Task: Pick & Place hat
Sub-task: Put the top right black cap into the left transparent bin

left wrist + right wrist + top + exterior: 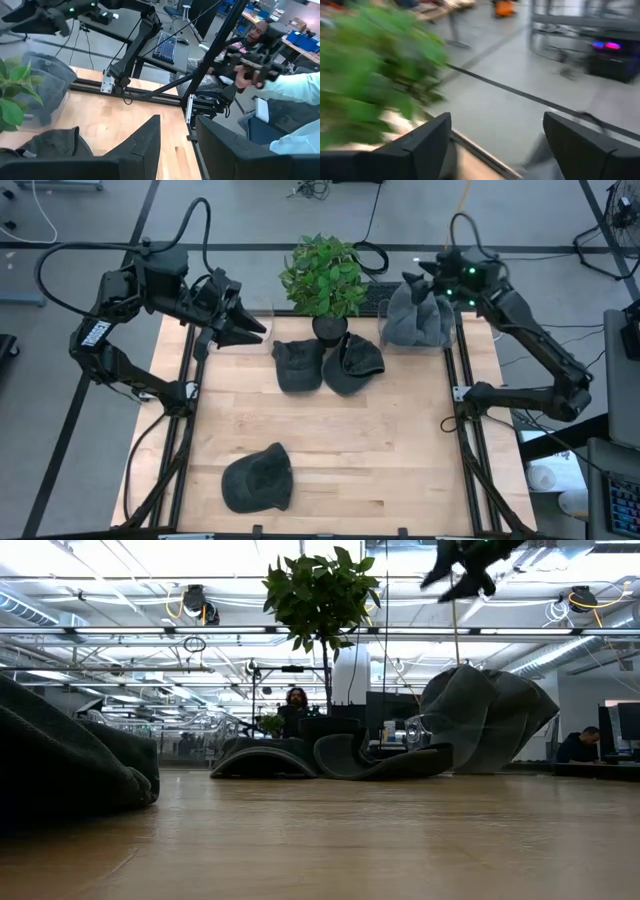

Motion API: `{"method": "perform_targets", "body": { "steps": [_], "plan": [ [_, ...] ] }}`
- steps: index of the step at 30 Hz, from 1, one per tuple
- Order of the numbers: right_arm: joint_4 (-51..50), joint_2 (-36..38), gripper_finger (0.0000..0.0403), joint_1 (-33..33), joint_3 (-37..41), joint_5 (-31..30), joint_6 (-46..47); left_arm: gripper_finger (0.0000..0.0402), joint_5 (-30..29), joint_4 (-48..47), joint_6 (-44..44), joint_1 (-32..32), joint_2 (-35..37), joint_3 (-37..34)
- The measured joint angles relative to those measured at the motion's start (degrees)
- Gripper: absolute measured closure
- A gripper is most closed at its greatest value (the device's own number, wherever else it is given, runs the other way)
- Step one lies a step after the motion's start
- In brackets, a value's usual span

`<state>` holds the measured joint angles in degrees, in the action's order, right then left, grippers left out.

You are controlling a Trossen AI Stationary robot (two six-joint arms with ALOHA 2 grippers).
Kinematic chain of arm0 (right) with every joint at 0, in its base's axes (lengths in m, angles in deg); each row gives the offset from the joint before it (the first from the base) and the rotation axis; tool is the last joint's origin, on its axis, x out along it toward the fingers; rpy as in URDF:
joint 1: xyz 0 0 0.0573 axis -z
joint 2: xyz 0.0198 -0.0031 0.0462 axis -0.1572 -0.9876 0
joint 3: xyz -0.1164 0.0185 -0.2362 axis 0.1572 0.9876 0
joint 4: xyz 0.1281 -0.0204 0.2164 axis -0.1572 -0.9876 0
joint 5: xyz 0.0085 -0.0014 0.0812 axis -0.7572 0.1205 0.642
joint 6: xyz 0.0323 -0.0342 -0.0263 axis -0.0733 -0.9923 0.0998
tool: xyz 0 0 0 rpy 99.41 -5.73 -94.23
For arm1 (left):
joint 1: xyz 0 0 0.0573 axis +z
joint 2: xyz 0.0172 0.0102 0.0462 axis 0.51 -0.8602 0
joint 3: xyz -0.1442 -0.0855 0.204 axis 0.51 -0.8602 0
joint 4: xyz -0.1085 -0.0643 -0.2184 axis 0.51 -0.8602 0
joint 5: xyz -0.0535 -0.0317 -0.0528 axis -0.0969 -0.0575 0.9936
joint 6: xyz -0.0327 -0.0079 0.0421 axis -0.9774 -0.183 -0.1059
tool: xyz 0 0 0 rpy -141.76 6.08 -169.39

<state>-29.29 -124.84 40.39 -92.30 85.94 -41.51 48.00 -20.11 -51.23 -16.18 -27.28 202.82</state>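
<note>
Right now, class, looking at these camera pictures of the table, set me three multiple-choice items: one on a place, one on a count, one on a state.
1. Where does the potted plant stand?
A. at the table's far edge, in the middle
B. at the near left corner
C. off the table, on the floor

2. How many hats lie flat on the wooden table?
A. one
B. three
C. five

3. How do the fingers of the left pincer stand?
A. shut on a hat
B. shut on the plant
C. open, holding nothing

Answers:
1 A, the high view shows the plant at the middle of the far edge.
2 B, two hats lie by the plant and one hat near the front.
3 C, the left wrist view shows a gap between its fingers.
</note>
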Motion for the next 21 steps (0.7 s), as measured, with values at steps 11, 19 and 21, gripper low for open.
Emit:
{"method": "perform_targets", "body": {
  "steps": [11, 19, 21],
  "plan": [
    [0.1, -1.3, 0.0096, -8.8, -12.9, 12.1, 4.5, 0.0270, -5.0, 1.0, 0.6, 0.0, 0.0, 0.0],
    [0.1, -5.9, 0.0096, -18.5, -23.7, 13.4, 6.2, 0.0270, -10.0, 7.6, 2.5, 0.0, 0.3, 0.0],
    [0.1, -7.2, 0.0096, -21.3, -26.0, 13.4, 6.2, 0.0270, -12.1, 8.5, 3.4, 0.0, 0.6, 0.0]
  ]
}}
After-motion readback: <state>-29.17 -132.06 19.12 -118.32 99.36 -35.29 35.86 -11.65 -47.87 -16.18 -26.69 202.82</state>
